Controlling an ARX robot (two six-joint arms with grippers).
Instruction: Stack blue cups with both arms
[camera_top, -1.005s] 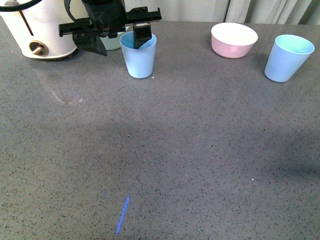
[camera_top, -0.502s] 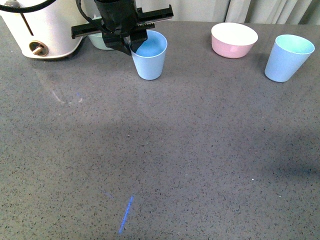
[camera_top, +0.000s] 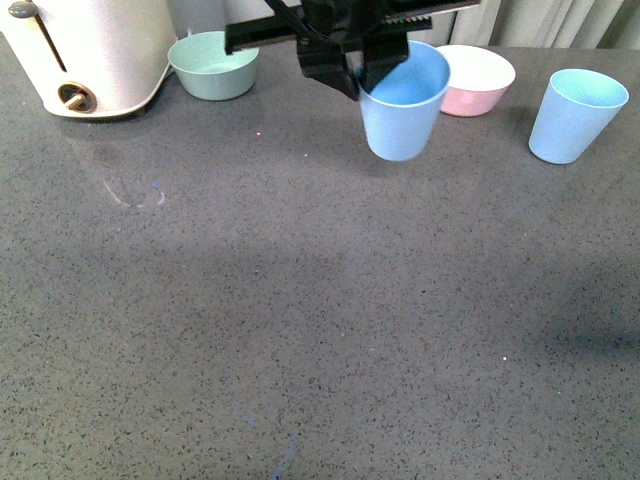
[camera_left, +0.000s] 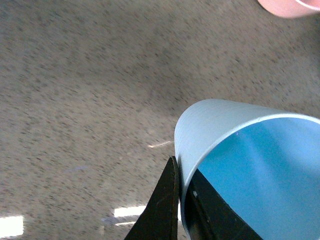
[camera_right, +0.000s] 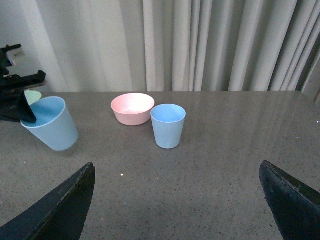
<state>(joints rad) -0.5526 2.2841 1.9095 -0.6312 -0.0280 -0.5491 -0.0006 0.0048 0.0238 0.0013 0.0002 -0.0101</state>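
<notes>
One blue cup (camera_top: 403, 105) tilted, rim clamped in left pincer (camera_top: 365, 68), seemingly clear of table (camera_top: 300, 300), right pincer (camera_right: 176, 165) spread wide

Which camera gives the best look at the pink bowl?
The right wrist view: the pink bowl stands whole and unhidden there. In the front view the held blue cup covers its left edge; the left wrist view catches only a sliver of it.

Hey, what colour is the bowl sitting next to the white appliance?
The bowl is pale mint green, clearest in the front view.
</notes>
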